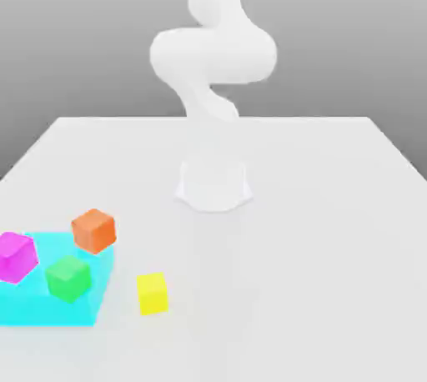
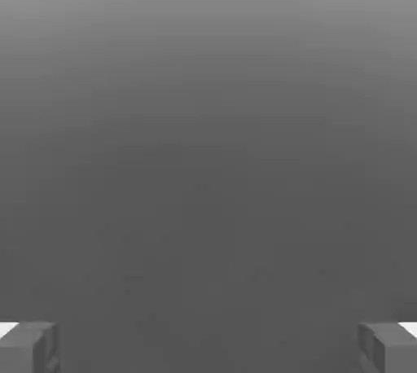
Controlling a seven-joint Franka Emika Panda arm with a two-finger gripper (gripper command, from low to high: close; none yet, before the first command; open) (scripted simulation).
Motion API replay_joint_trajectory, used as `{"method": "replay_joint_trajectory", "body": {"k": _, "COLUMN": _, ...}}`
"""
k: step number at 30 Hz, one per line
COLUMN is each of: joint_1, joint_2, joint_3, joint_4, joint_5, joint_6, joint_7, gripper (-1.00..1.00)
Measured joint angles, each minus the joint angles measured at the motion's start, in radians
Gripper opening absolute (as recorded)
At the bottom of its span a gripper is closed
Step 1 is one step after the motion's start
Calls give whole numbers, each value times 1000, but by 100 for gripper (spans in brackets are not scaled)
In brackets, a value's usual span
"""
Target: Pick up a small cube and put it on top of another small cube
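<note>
Several small cubes lie near the table's front on the exterior view's left. An orange cube (image 1: pixel 93 230) sits at the far corner of a large cyan block (image 1: pixel 50 309). A magenta cube (image 1: pixel 17 256) and a green cube (image 1: pixel 67 278) rest on or against that block; I cannot tell which. By itself on the white table, to the block's right, stands a yellow cube (image 1: pixel 153 294). In the hand view my gripper (image 2: pixel 208 351) is open, its grey fingertips (image 2: pixel 28 348) far apart with nothing between them and only grey background ahead.
The white arm (image 1: pixel 213 55) rises from its round base (image 1: pixel 213 183) at the table's middle and bends upward out of the picture. The white table (image 1: pixel 334 247) stretches wide to the exterior view's right of the cubes.
</note>
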Motion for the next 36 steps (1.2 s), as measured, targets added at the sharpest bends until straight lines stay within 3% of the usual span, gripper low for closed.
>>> {"method": "replay_joint_trajectory", "body": {"k": 11, "joint_1": -187, "joint_2": 410, "joint_3": 52, "joint_4": -270, "joint_5": 40, "joint_6": 284, "joint_7": 469, "gripper": 0}}
{"method": "replay_joint_trajectory", "body": {"k": 19, "joint_1": -284, "joint_2": 700, "joint_3": 42, "joint_4": -461, "joint_5": -4, "joint_6": 486, "joint_7": 853, "gripper": 0}}
{"method": "replay_joint_trajectory", "body": {"k": 27, "joint_1": -263, "joint_2": 990, "joint_3": 0, "joint_4": -447, "joint_5": -40, "joint_6": 714, "joint_7": 938, "gripper": 0}}
{"method": "replay_joint_trajectory", "body": {"k": 28, "joint_1": -261, "joint_2": 1011, "joint_3": -2, "joint_4": -443, "joint_5": -41, "joint_6": 732, "joint_7": 938, "gripper": -100}}
{"method": "replay_joint_trajectory", "body": {"k": 36, "joint_1": -264, "joint_2": 985, "joint_3": 0, "joint_4": -448, "joint_5": -43, "joint_6": 713, "joint_7": 940, "gripper": -100}}
